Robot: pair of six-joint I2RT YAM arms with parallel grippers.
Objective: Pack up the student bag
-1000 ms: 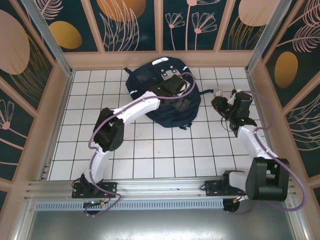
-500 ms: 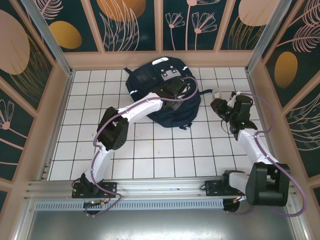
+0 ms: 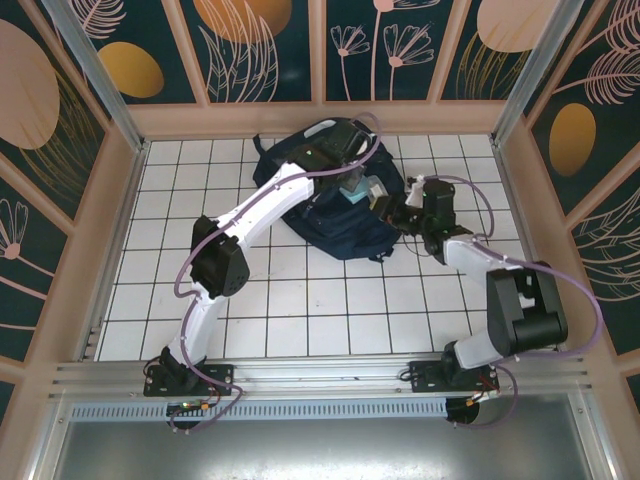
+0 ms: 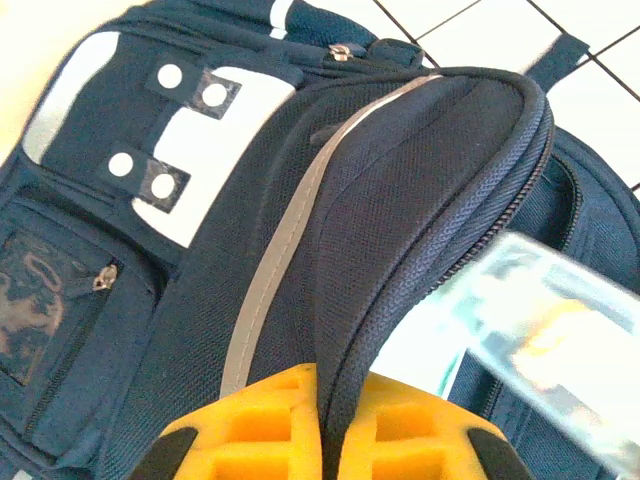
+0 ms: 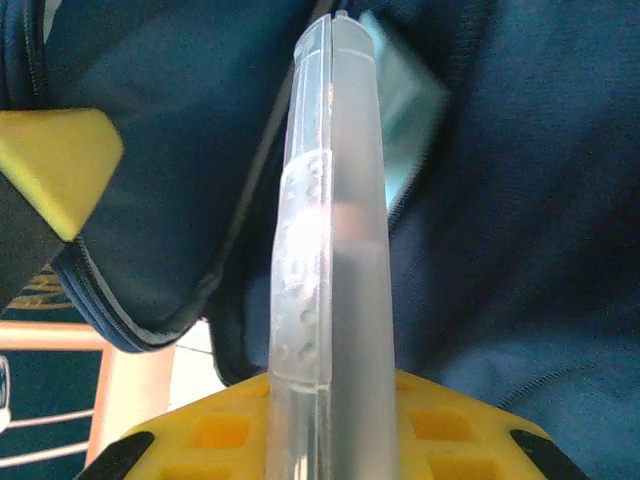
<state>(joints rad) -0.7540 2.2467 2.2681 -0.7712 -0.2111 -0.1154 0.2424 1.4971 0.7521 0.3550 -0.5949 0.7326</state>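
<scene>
**Bag flap pinched, clear case at its mouth**

The student bag (image 3: 340, 228) lies on the far middle of the white-tiled tabletop (image 3: 300, 300). Above the bag, the left gripper (image 4: 325, 410) pinches the zippered edge of its flap. At the bag's right side, the right gripper (image 5: 325, 400) clamps a clear plastic case (image 5: 330, 230), whose far end reaches the bag's opening.

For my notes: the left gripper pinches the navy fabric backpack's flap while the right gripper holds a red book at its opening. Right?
No red book: the right wrist view shows the right gripper holding a translucent plastic case. The left gripper pinches the navy fabric backpack's flap.
</scene>
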